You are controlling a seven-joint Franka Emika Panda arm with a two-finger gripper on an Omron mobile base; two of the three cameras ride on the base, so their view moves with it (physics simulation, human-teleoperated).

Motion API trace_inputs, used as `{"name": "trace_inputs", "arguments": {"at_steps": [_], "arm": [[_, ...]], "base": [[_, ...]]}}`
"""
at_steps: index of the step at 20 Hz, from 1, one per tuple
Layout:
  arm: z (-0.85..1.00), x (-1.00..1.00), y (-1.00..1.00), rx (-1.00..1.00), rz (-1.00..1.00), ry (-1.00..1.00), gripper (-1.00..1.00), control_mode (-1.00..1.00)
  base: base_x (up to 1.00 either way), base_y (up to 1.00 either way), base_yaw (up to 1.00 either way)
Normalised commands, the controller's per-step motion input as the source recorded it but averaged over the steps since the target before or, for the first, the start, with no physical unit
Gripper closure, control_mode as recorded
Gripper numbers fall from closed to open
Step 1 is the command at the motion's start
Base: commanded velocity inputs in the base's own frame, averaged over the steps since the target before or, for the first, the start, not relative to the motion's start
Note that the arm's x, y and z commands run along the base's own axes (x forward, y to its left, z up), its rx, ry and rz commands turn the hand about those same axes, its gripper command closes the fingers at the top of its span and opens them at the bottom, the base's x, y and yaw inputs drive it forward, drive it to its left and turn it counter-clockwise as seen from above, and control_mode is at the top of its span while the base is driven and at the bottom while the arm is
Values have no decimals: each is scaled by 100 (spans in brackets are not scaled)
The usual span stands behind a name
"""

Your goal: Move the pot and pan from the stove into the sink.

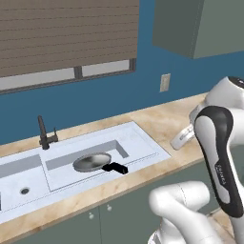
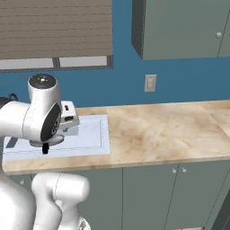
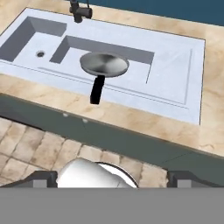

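Silver pan (image 3: 104, 64) lies in the sink (image 3: 175, 61); pincer (image 3: 112, 179) released, gripping nothing.

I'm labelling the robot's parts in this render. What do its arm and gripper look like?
The arm is glossy white, built of rounded tubular links, with dark grey to black bands at the joints and small pale lettering on one band. A round dark-rimmed cap tops one joint. The gripper ends in two small dark grey, blocky finger tips. No loose cables show.
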Motion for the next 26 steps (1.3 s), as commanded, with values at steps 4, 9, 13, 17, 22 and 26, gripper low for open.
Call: {"name": "trace_inputs", "arguments": {"at_steps": [4, 9, 13, 17, 22, 26], "arm": [[0, -3, 0, 0, 0, -4, -100, -100], [0, -9, -2, 0, 0, 0, -100, -100], [0, -7, -2, 0, 0, 0, -100, 100], [0, 0, 0, 0, 0, 0, -100, 100], [0, 0, 0, 0, 0, 0, -100, 100], [0, 0, 0, 0, 0, 0, -100, 100]], "base": [[0, 0, 0], [0, 0, 0], [-50, -29, -1], [-88, -55, -4], [-31, -21, -3], [-3, -28, -32]]}}
